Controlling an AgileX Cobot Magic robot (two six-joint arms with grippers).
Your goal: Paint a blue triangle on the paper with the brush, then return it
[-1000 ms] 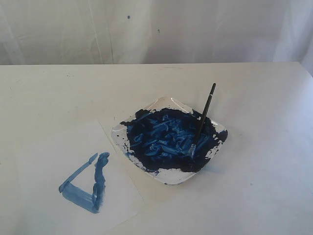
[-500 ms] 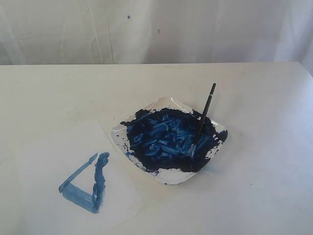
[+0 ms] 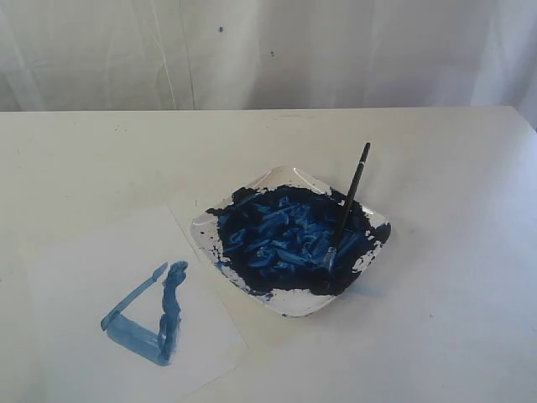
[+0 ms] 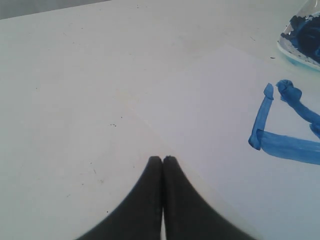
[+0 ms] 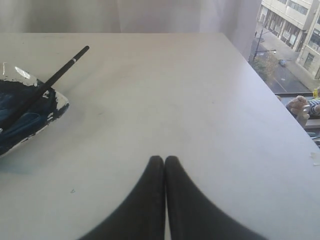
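I see the brush [image 3: 346, 206] propped in the dish [image 3: 294, 303], tip probably buried; left fingers [image 4: 149, 200] and right fingers [image 5: 150, 200] pinched together, empty.

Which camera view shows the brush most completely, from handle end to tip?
The exterior view: the whole brush shows, leaning on the dish rim with its tip in the blue paint. The right wrist view shows only its handle crossing the dish edge. The left wrist view does not show it.
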